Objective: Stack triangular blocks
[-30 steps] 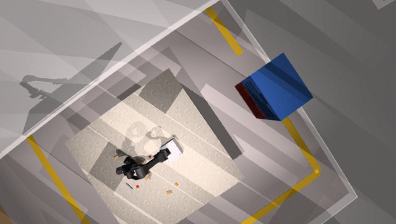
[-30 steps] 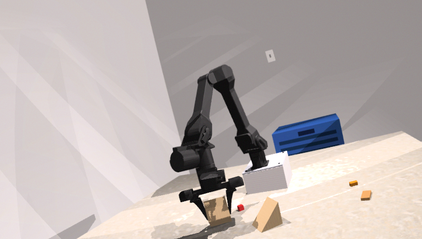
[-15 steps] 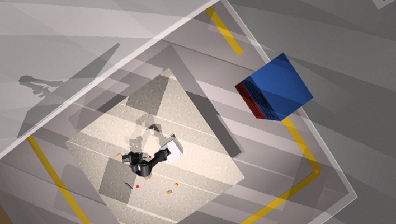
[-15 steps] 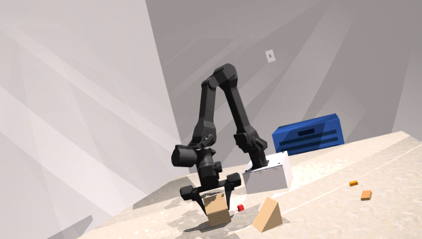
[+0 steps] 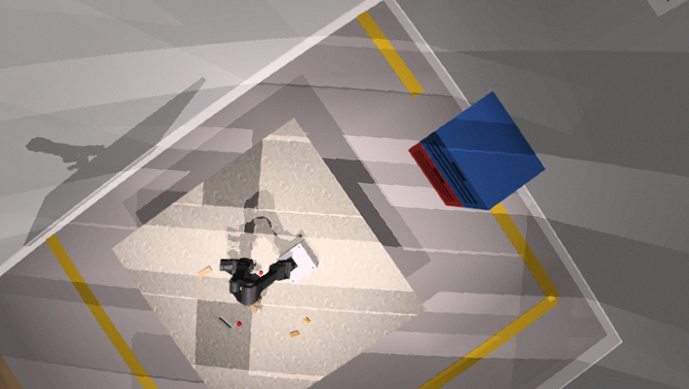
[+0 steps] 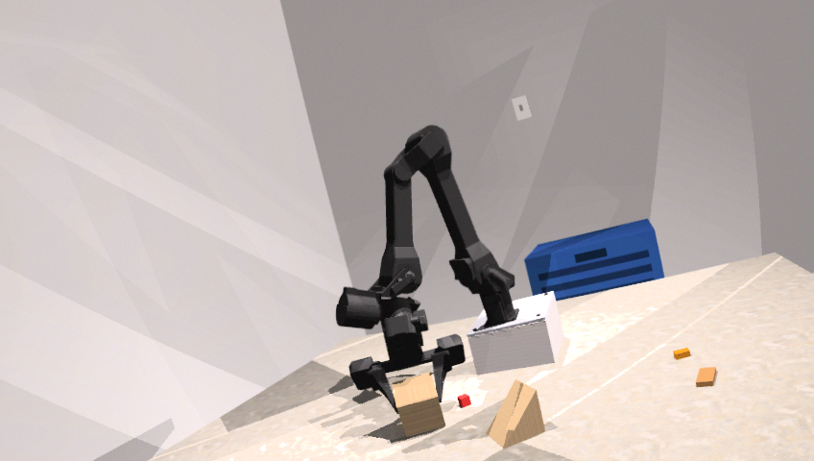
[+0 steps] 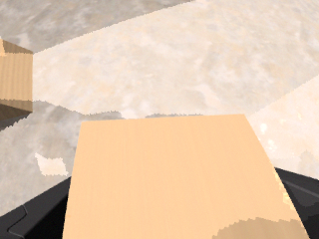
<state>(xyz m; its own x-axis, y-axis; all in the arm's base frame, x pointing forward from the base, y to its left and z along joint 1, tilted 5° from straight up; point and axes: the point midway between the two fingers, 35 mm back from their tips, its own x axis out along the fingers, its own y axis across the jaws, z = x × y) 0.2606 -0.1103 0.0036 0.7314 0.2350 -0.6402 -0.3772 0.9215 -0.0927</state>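
Observation:
My gripper (image 6: 418, 402) is shut on one light-wood triangular block (image 6: 422, 418) (image 7: 174, 174), with a finger on each side. In the wrist view its broad flat face fills the lower middle. The gap between this block and the table is too unclear to judge, and the arm hides the block in the top view. The other triangular block (image 6: 530, 420) (image 5: 255, 306) (image 7: 15, 77) stands on the table (image 6: 616, 411), apart from the held one, to its right in the exterior view. It shows at the left edge of the wrist view.
A red cube (image 5: 260, 273) (image 6: 464, 400) lies between the held block and the white arm base (image 5: 300, 264) (image 6: 514, 345). Another red cube (image 5: 239, 323) and a dark bar (image 5: 225, 323) lie nearby. Two orange pieces (image 5: 294, 333) (image 6: 706, 376) lie farther right. A small tan block (image 5: 205, 271) lies left.

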